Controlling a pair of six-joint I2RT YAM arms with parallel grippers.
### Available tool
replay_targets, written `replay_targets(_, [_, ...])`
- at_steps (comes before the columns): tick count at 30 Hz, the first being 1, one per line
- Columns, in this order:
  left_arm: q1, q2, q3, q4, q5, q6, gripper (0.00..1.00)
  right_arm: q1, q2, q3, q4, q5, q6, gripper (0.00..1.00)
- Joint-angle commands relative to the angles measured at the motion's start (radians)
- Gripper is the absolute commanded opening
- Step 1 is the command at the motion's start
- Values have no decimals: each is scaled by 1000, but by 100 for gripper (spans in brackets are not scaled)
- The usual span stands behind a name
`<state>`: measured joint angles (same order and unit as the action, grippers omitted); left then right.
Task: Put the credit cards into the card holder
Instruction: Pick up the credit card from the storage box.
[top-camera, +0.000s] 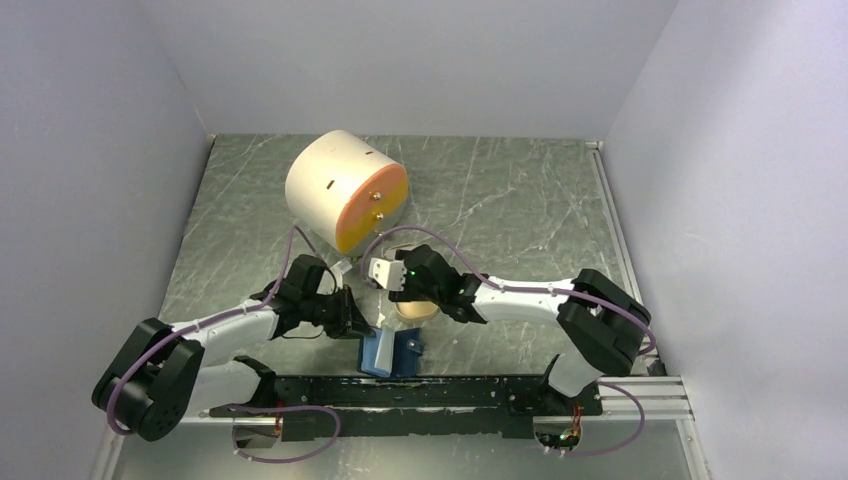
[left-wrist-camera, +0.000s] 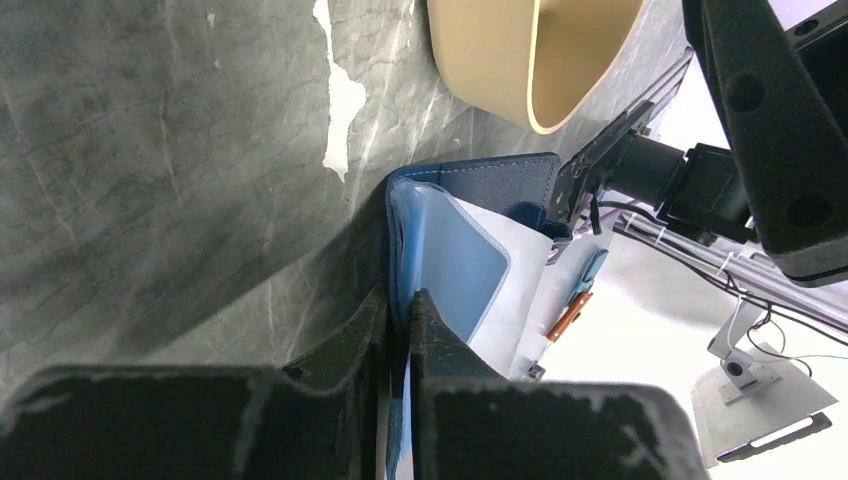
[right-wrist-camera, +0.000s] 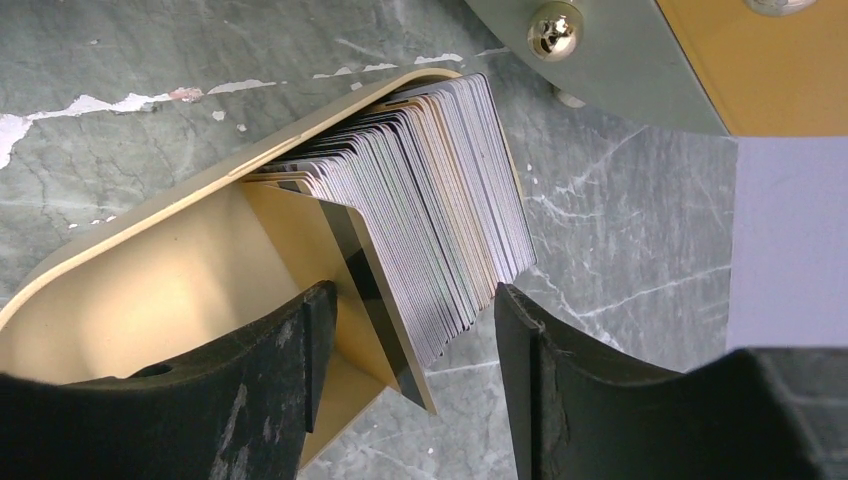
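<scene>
Where the left gripper (left-wrist-camera: 400, 300) clamps shut on its cover edge, the card holder (left-wrist-camera: 455, 255) stands open, likely soft and floppy, at six o'clock from the tan dish (right-wrist-camera: 150, 290). There the right gripper (right-wrist-camera: 410, 300), jaws apart, straddles the fanned credit cards (right-wrist-camera: 440, 190). They look stiff, slick and light, best pinched across their faces. No writing is legible.

One dark blue card holder (top-camera: 385, 352). One tan oval dish (right-wrist-camera: 150, 290), holding a single fanned stack of credit cards (right-wrist-camera: 430, 200); they are packed too tightly to count one by one, but there are dozens. One big cream cylinder (top-camera: 330, 180), its orange face bearing two small metal studs (top-camera: 378, 197). Two robot arms: one left arm (top-camera: 220, 330), one right arm (top-camera: 530, 298). One counter (top-camera: 520, 200).
</scene>
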<state>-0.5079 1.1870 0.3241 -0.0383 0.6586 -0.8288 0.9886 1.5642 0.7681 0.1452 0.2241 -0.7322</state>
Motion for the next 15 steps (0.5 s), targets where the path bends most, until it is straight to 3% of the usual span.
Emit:
replay_targets(1, [-8, -6, -11, 38, 22, -12, 9, -13, -29, 17, 5, 29, 7, 61])
replay_targets(7, [-9, -9, -7, 38, 22, -16, 9, -13, -40, 25, -33, 25, 13, 47])
replay_targets(15, [-10, -8, -12, 42, 21, -19, 9, -13, -55, 42, -65, 28, 20, 46])
